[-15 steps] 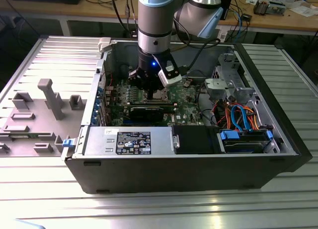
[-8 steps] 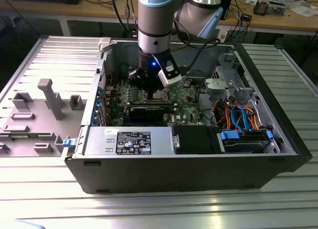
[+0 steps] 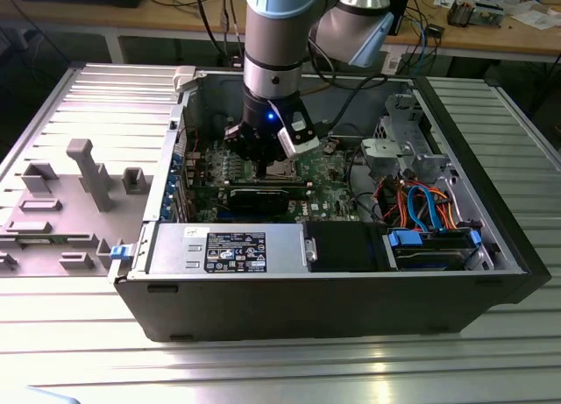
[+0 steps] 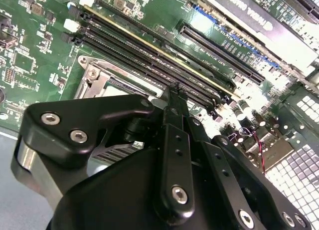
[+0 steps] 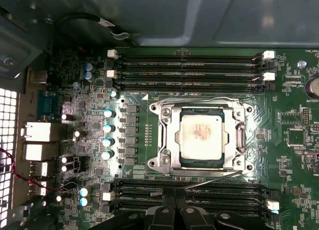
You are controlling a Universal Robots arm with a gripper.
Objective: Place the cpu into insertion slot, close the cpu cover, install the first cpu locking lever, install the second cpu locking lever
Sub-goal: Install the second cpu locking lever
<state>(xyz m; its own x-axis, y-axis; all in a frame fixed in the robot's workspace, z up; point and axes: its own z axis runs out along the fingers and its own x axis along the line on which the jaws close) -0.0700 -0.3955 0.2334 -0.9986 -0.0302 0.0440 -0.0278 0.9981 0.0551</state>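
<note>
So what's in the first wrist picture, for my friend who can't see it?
A silvery cpu sits in its slot on a green board, framed by the silver cover, with long black memory slots on two sides. The black gripper pokes in near a thin metal lever.

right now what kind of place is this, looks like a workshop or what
Probably a robotics lab or test bench: an opened desktop computer case lies on a ribbed aluminium table, a robot arm reaches into it over the motherboard, and a cluttered wooden workbench stands behind.
</note>
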